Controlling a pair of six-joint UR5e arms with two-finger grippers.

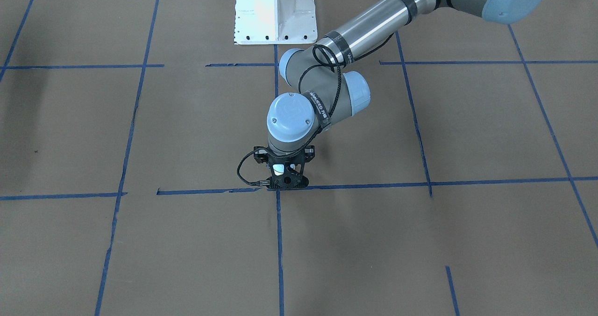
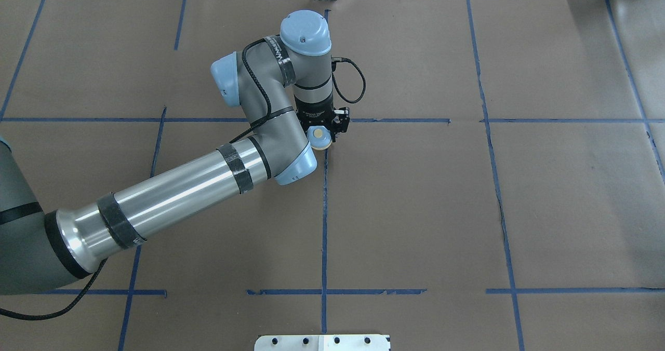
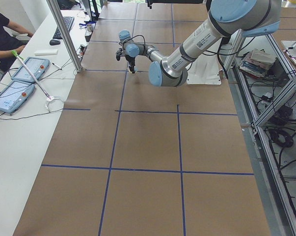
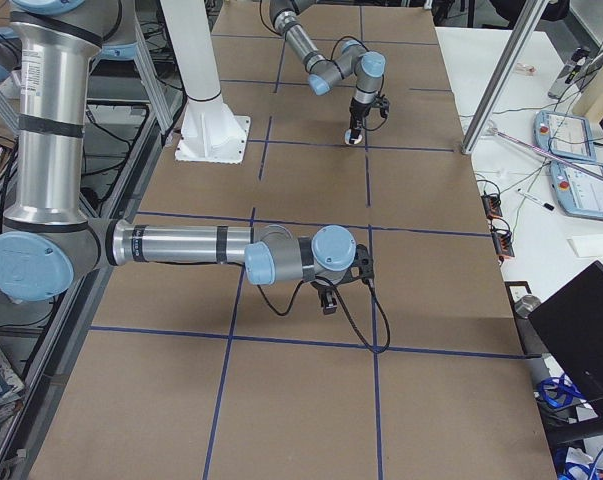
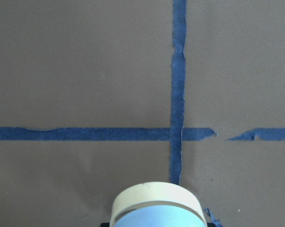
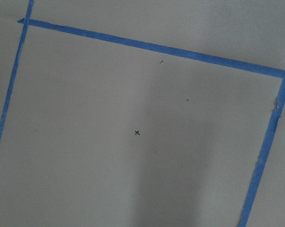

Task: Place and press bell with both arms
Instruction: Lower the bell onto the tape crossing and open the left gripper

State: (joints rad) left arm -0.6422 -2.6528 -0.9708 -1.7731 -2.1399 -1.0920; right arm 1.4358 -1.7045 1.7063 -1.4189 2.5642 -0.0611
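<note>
The light-blue bell [image 2: 318, 135] with its cream button sits upright between the fingers of my left gripper [image 2: 324, 135], which is shut on it. The gripper points straight down over a crossing of blue tape lines [image 1: 279, 190]. In the front view a patch of the bell [image 1: 278, 168] shows through the gripper frame [image 1: 285, 178]. The left wrist view shows the bell's dome and cream ring [image 5: 156, 208] at the bottom edge. I cannot tell whether it touches the table. My right gripper [image 4: 328, 302] shows in the right side view and at the top edge of the left one, low over the table; I cannot tell if it is open.
The table is covered in brown paper with a grid of blue tape. The white pedestal base [image 1: 274, 12] stands at the robot's side. A metal post [image 3: 64, 34] and operator tablets [image 3: 25, 69] lie beyond the far edge. A small x mark [image 6: 137, 133] is under the right wrist.
</note>
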